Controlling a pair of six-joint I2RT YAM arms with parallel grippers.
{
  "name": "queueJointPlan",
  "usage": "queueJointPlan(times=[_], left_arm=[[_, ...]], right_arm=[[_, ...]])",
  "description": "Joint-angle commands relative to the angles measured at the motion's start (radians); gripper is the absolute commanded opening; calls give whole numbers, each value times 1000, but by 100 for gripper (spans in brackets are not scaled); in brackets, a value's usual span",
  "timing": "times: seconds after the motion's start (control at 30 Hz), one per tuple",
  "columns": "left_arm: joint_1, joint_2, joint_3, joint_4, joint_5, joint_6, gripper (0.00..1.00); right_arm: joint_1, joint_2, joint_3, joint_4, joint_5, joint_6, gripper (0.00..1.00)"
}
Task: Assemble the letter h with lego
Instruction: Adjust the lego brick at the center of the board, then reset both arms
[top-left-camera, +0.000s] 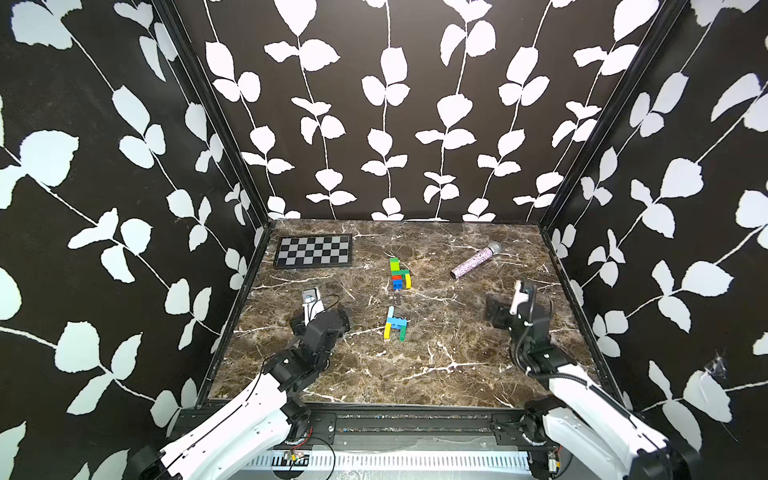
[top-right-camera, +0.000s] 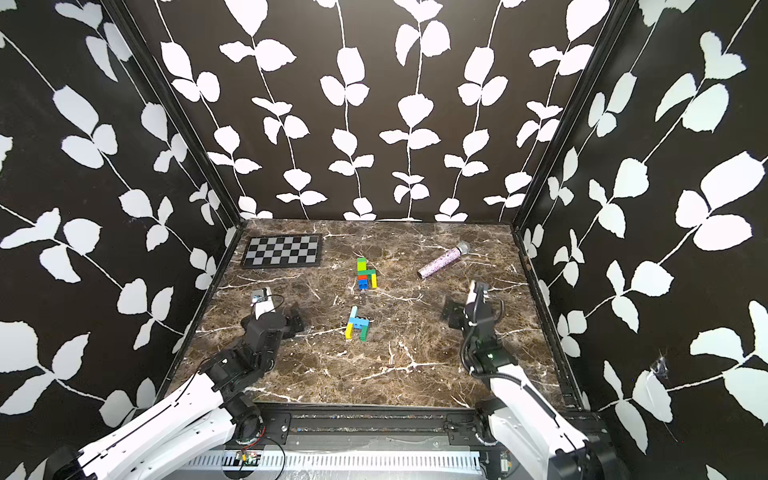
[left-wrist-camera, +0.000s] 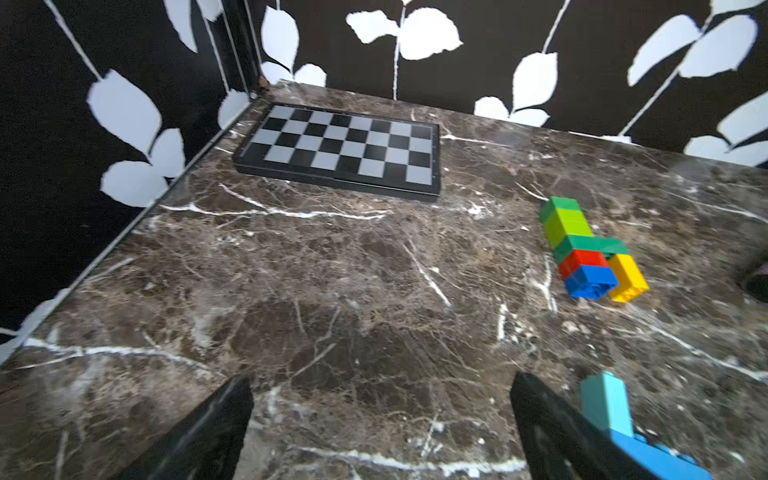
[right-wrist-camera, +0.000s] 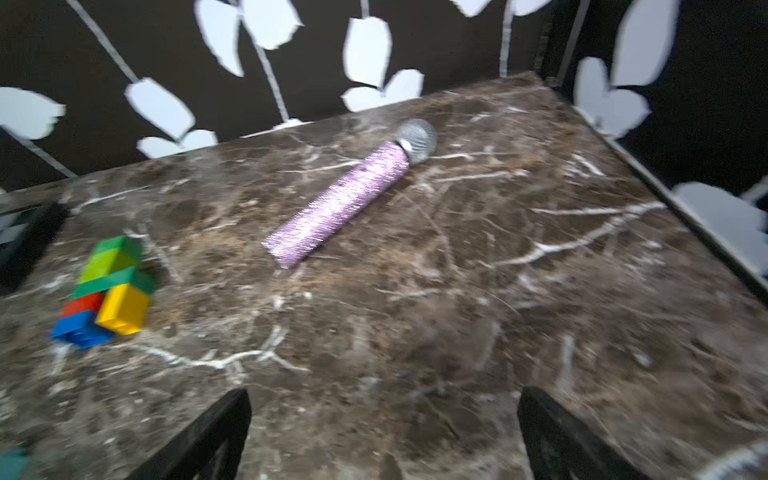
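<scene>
text: none readable | labels, brands, numbers, signs: none legible | board (left-wrist-camera: 345, 145): tiny marks along its edge, too small to read | wrist views: partly blurred

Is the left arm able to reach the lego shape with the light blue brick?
Probably yes: the left gripper is open, and that lego shape lies just beside it with nothing between.

Top views look down; wrist views (close, low) share the lego (left-wrist-camera: 590, 249).

The far lego cluster (top-left-camera: 399, 274) sits behind the near lego cluster (top-left-camera: 395, 323), between board (top-left-camera: 313, 250), left, and microphone (top-left-camera: 473, 262), right.
</scene>
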Motion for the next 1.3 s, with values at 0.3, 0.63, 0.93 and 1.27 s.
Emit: queueJointPlan(times=[0.3,0.63,0.93,1.27], left_arm=[[96,201,226,154,-91,117,99],[509,439,362,337,129,230,99],[724,591,104,495,320,345,99],[721,629,-76,940,520,460,99]], right_arm=[[-261,-72,5,60,-4,86,100],[-325,394,174,286,-91,-153,100],[-311,466,127,418,-132,-297,100],[-249,685,147,596,-124,-374,100]])
